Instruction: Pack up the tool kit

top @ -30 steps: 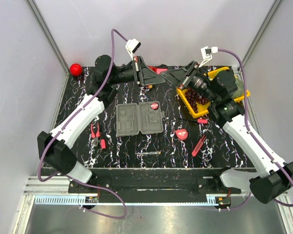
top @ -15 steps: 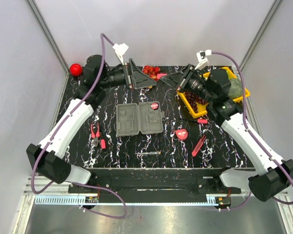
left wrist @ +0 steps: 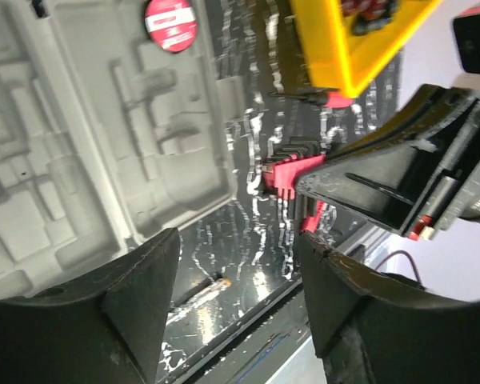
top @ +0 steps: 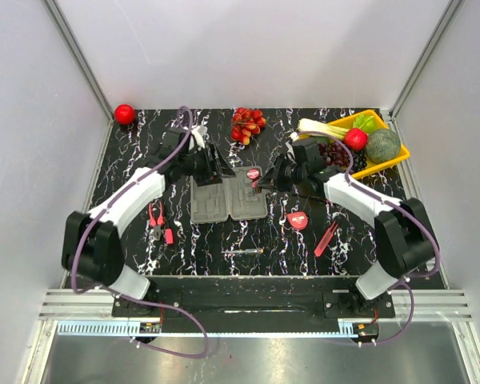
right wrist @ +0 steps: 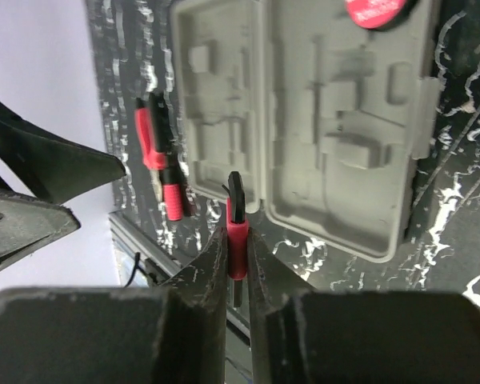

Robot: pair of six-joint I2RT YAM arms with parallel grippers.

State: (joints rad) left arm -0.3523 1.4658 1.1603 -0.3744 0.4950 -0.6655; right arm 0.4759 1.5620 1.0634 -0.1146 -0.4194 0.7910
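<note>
Tool case [top: 228, 196] open flat at centre of bench [top: 200, 240]. Right fingers [right wrist: 204, 296] clamped on slim red-and-black tool [right wrist: 237, 232] by case's right edge; left fingers [left wrist: 136, 304] apart, empty, at its upper edge.

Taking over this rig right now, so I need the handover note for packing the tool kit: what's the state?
Left tool: open, empty, by the far edge of the open grey plastic hinged case.
Right tool: shut on a small red-and-black item, at the case's right side.
Done: a round red tape measure sits in the case's right half.
Left: red-handled pliers, thin screwdriver, long red knife and a second round red disc lie loose on the black marbled table; case unclosed.
</note>
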